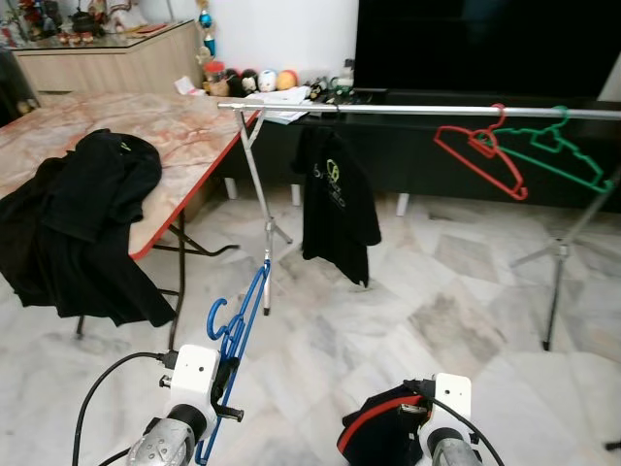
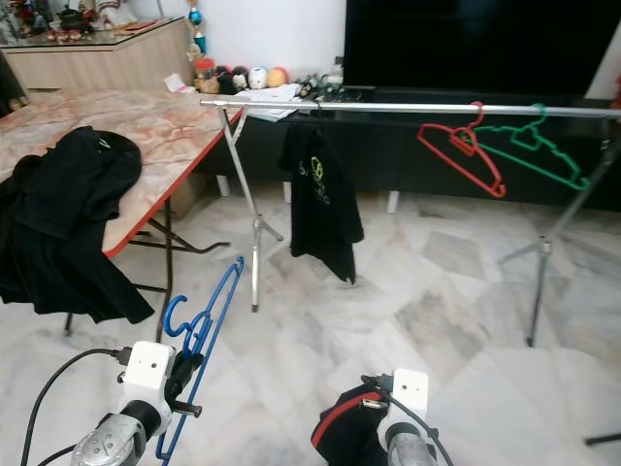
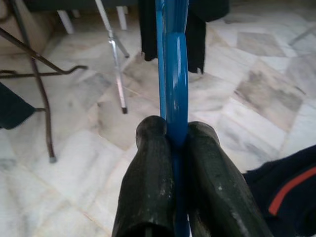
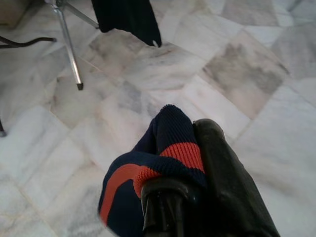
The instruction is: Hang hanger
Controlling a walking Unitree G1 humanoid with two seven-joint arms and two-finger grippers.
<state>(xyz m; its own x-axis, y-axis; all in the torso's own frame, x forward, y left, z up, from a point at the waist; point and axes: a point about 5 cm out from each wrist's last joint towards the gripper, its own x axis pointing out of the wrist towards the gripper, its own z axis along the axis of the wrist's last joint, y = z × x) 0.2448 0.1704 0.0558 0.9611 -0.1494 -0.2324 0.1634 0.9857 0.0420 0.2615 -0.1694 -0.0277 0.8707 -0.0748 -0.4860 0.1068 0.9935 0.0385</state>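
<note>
My left gripper (image 3: 175, 143) is shut on a blue plastic hanger (image 1: 236, 335), held low at the lower left with its hook pointing up. In my right gripper (image 4: 182, 185) is a navy garment with an orange-red band (image 1: 380, 430), held low at the lower middle. A silver clothes rail (image 1: 417, 111) spans the room ahead on thin tripod legs. On it hang a black T-shirt (image 1: 335, 199), a red hanger (image 1: 480, 150) and a green hanger (image 1: 558, 150).
A marble-topped folding table (image 1: 170, 136) with red edging stands at the left, with black clothes (image 1: 82, 218) draped over its near corner. A dark TV unit (image 1: 466, 58) and a shelf of small ornaments lie behind the rail. The floor is pale marble.
</note>
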